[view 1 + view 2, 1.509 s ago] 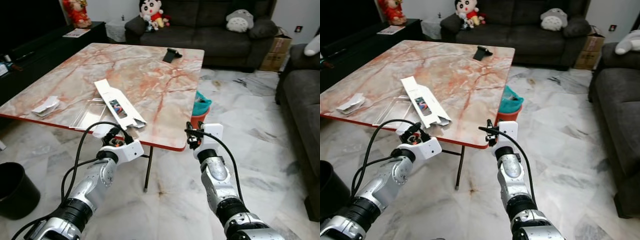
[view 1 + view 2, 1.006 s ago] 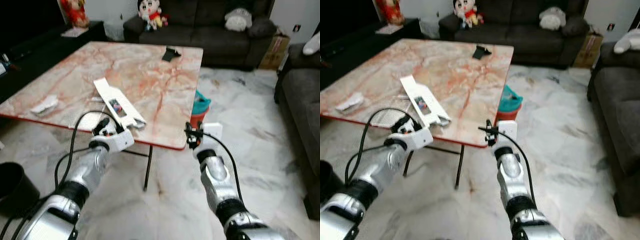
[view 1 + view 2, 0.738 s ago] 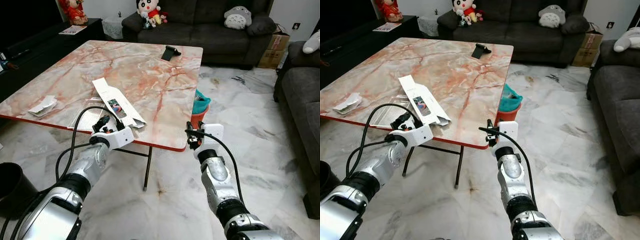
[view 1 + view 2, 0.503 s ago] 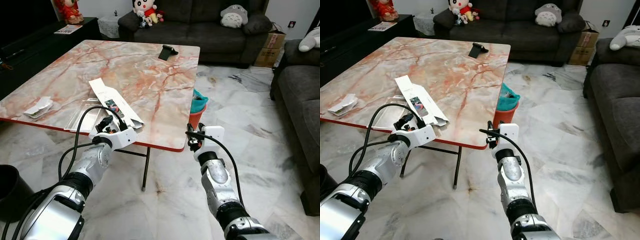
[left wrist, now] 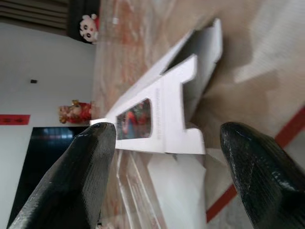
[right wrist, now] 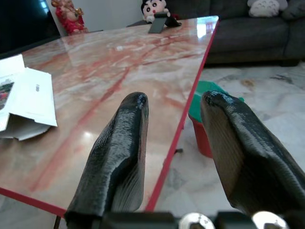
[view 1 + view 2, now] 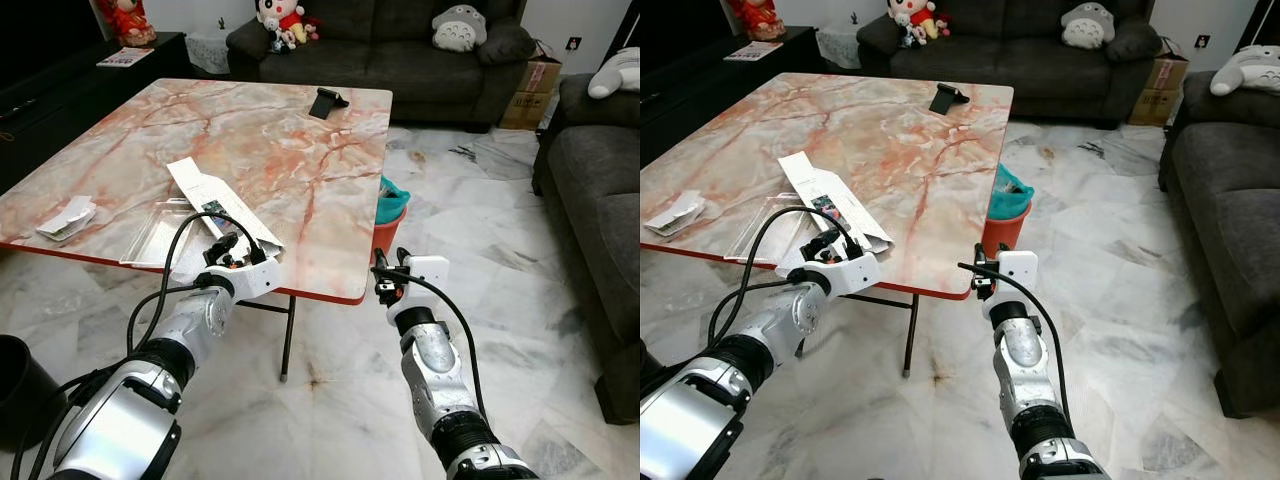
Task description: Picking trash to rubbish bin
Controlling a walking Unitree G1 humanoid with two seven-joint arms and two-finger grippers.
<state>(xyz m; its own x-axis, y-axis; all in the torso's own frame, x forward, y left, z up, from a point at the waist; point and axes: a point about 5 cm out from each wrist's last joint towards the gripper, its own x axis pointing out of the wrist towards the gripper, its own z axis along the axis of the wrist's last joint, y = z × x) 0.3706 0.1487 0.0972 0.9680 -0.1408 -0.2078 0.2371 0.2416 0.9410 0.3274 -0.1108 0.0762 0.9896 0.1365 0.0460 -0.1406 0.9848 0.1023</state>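
A long white flattened carton (image 7: 215, 203) lies on the marble table (image 7: 300, 150), its near end by the front edge. Clear plastic packaging (image 7: 160, 236) lies beside it, and a crumpled white paper (image 7: 65, 217) sits further left. My left gripper (image 7: 232, 250) hovers at the table's front edge just short of the carton's near end, open; the left wrist view has the carton (image 5: 167, 109) between its fingers (image 5: 71, 181). My right gripper (image 7: 385, 280) is open off the table's front right corner, holding nothing. A black bin (image 7: 15, 385) stands on the floor at lower left.
A red bin with a green liner (image 7: 392, 205) stands by the table's right side. A black object (image 7: 327, 100) rests at the table's far edge. Dark sofas (image 7: 400, 40) line the back and right. Marble floor (image 7: 520, 300) lies open to the right.
My left gripper has moved a little, without rising, at the table's edge, close to the carton's end. The camera has shifted a little. The right gripper has stayed where it was.
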